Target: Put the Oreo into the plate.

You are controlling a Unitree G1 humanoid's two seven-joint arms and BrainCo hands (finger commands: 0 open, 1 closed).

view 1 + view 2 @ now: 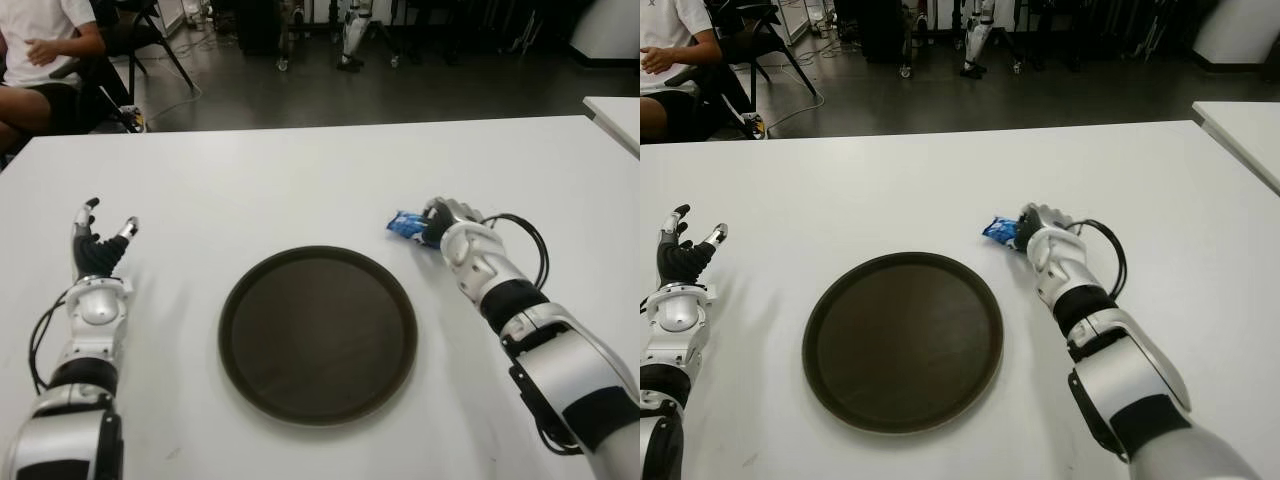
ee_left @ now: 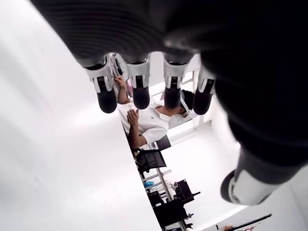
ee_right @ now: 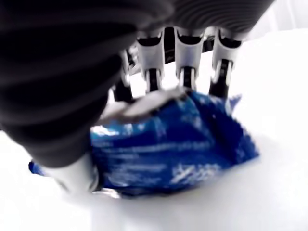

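Note:
A small blue Oreo packet (image 1: 404, 226) lies on the white table just beyond the upper right rim of the round dark plate (image 1: 318, 334). My right hand (image 1: 446, 222) is at the packet; its wrist view shows the fingers (image 3: 185, 57) curled over the blue wrapper (image 3: 168, 149) and the thumb beside it, the packet still down on the table. My left hand (image 1: 96, 245) shows to the left of the plate with its fingers (image 2: 139, 84) spread and nothing in them.
The white table (image 1: 300, 180) stretches wide behind the plate. A seated person (image 1: 45, 50) and a chair are beyond the far left corner. A second table edge (image 1: 615, 115) shows at the far right.

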